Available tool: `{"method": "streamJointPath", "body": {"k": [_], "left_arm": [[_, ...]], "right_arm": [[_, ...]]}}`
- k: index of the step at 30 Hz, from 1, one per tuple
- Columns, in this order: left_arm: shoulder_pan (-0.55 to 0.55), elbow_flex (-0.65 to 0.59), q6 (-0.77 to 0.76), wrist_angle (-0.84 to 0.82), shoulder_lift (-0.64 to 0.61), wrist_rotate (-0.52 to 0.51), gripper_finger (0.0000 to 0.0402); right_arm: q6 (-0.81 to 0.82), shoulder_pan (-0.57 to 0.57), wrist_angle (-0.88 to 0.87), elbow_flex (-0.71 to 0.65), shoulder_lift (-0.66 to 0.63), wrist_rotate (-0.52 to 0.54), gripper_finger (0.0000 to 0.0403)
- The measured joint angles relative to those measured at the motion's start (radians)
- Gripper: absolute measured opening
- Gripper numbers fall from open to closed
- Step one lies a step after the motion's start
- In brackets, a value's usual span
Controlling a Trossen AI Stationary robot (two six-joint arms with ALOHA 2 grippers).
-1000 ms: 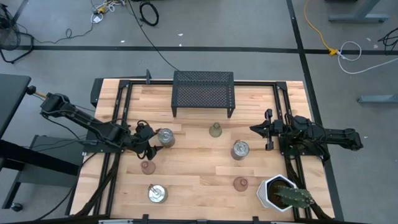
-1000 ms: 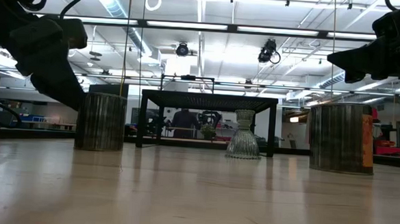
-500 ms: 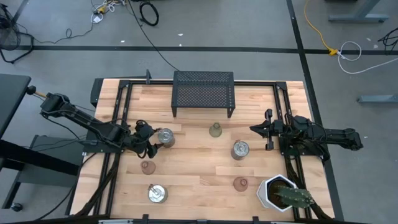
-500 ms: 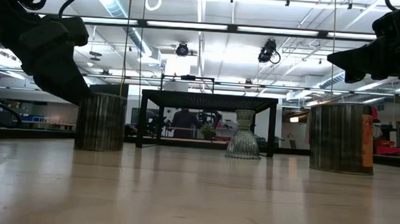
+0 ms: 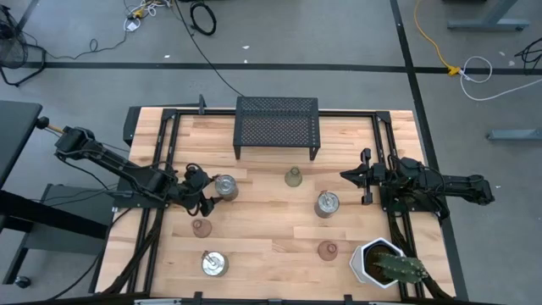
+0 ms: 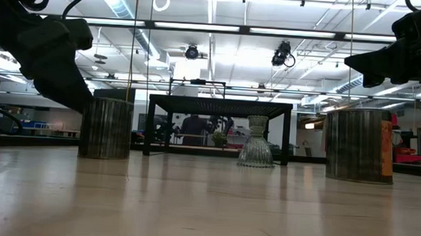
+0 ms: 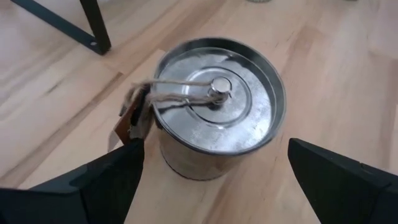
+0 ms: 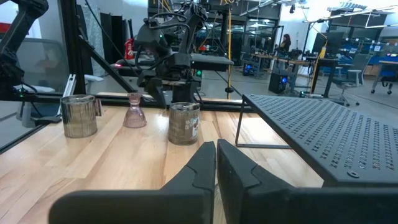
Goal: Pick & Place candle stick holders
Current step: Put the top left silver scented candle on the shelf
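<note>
Three silvery can-like candle stick holders stand upright on the wooden table: one at the left [image 5: 225, 187], one in the middle [image 5: 327, 203], one near the front [image 5: 214, 263]. An olive-green glass cup [image 5: 293, 177] and two pink ones [image 5: 201, 227] [image 5: 328, 250] stand among them. My left gripper [image 5: 204, 194] is open at the left can [image 7: 217, 112], one finger on either side of it and both apart from it. A twine lies on that can's lid, and a tag hangs over the rim. My right gripper [image 5: 351, 176] waits shut and level at the table's right side.
A black mesh rack [image 5: 277, 125] stands at the far middle of the table. A white hexagonal pot with a cactus [image 5: 385, 263] sits at the near right corner. Black frame rails [image 5: 159, 144] run along the table's left and right sides.
</note>
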Motion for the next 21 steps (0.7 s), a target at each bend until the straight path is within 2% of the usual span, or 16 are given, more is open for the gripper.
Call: {"method": "streamJointPath", "body": {"k": [4,11,14,21], "left_arm": [[0.0,0.0,0.005,0.002,0.001,-0.027,0.04],[-0.007,-0.062,0.044,0.171,0.016,-0.057,0.04],[-0.006,-0.065,0.101,0.169,0.021,-0.073,0.04],[-0.005,-0.065,0.116,0.185,0.04,-0.087,0.04]], "right_arm": [[0.0,0.0,0.0,0.0,0.0,0.0,0.002],[0.0,0.0,0.0,0.0,0.0,0.0,0.002],[0.0,0.0,0.0,0.0,0.0,0.0,0.002],[0.0,0.0,0.0,0.0,0.0,0.0,0.002]]}}
